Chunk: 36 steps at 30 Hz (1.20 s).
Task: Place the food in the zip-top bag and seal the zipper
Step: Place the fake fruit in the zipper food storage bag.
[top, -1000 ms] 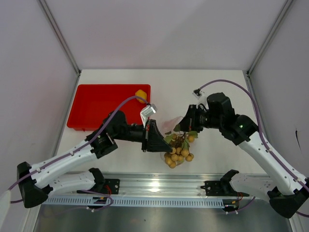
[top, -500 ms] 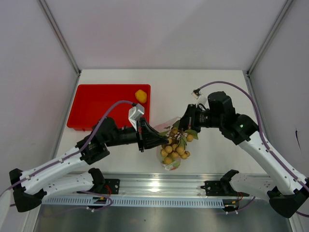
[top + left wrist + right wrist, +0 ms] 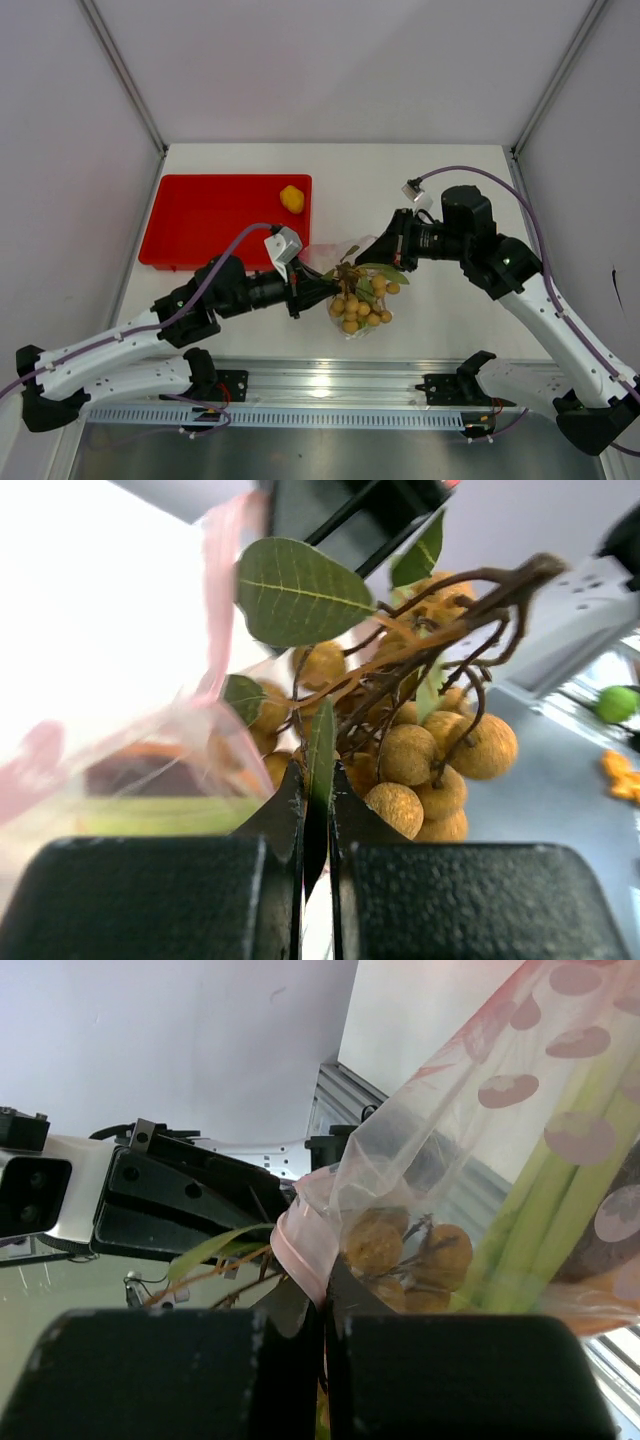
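The zip-top bag [image 3: 348, 322] hangs between my two grippers over the table's front middle. My right gripper [image 3: 385, 250] is shut on the pink zipper [image 3: 300, 1245] at the bag's mouth. My left gripper [image 3: 305, 290] is shut on a green leaf [image 3: 318, 750] of the bunch of tan berries [image 3: 360, 305]. Berries [image 3: 375, 1240] show through the plastic beside the long green stalks [image 3: 530, 1220], while the stem and leaves stick out of the mouth. A purple-brown piece [image 3: 130, 778] lies inside the bag. A small yellow fruit [image 3: 292, 198] sits on the red tray.
The red tray [image 3: 215, 225] lies at the back left of the table, just behind my left arm. A metal rail [image 3: 330, 385] runs along the near edge between the arm bases. White walls close in the left, right and back.
My left arm has pulled back to the left and dropped lower, still shut on the leaf. The berry bunch and bag shifted slightly left. My right gripper rose a little, keeping its hold.
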Available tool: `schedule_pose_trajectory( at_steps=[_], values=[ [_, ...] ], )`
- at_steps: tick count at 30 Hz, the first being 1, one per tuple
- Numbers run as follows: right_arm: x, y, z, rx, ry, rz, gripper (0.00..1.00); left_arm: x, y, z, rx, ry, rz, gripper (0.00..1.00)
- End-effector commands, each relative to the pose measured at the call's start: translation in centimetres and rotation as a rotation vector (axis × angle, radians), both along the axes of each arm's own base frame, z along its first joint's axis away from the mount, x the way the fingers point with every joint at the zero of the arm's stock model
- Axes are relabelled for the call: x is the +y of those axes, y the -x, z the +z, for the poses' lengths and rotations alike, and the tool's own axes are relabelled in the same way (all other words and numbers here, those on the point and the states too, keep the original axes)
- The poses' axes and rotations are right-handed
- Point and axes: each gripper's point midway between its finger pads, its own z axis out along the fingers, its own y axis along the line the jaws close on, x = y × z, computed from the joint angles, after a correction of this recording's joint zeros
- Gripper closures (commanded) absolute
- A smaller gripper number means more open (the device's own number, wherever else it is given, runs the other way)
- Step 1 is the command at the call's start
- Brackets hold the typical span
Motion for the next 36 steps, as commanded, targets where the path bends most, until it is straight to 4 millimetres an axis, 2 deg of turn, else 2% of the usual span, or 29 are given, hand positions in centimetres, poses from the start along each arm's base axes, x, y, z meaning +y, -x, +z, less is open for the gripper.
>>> schedule_pose_trajectory(
  at_steps=[1, 7, 10, 14, 17, 18, 21, 22, 27, 32, 36],
  values=[
    [-0.3, 1.3, 3.8, -0.077, -0.099, 0.046, 1.0, 1.8, -1.8, -0.8, -0.064, -0.067, 0.116, 0.99],
    [-0.5, 1.2, 3.7, -0.076, -0.1, 0.046, 1.0, 2.9, -2.3, -1.4, -0.078, -0.101, 0.16, 0.99],
    [-0.3, 1.1, 4.1, -0.079, -0.113, 0.05, 1.0, 2.6, -1.9, -1.8, -0.072, -0.109, 0.14, 0.99],
    [-0.3, 0.8, 3.8, -0.073, -0.104, 0.04, 1.0, 1.6, -1.1, -1.4, -0.088, -0.104, 0.104, 0.99],
    [-0.1, 0.5, 3.6, -0.068, -0.108, 0.032, 1.0, 0.5, 0.0, -0.5, -0.088, -0.085, 0.034, 0.88],
    [0.0, 0.5, 3.6, -0.065, -0.11, 0.033, 1.0, 0.4, 0.2, -0.4, -0.089, -0.078, 0.02, 0.75],
    [0.1, 0.3, 3.6, -0.058, -0.112, 0.031, 1.0, 0.1, 0.7, 0.1, -0.106, -0.054, -0.017, 0.56],
    [0.1, 0.3, 3.7, -0.059, -0.114, 0.03, 1.0, 0.1, 0.7, 0.1, -0.108, -0.055, -0.016, 0.53],
    [0.0, 0.6, 3.4, -0.054, -0.107, 0.041, 1.0, 0.8, 0.8, 0.7, -0.138, -0.037, -0.008, 0.42],
    [-0.2, 0.8, 3.4, -0.058, -0.109, 0.038, 1.0, 2.0, 0.5, 0.9, -0.155, -0.041, 0.03, 0.41],
    [-0.3, 1.0, 3.9, -0.068, -0.12, 0.044, 1.0, 2.7, 0.7, 0.2, -0.159, -0.054, 0.032, 0.41]
  ],
)
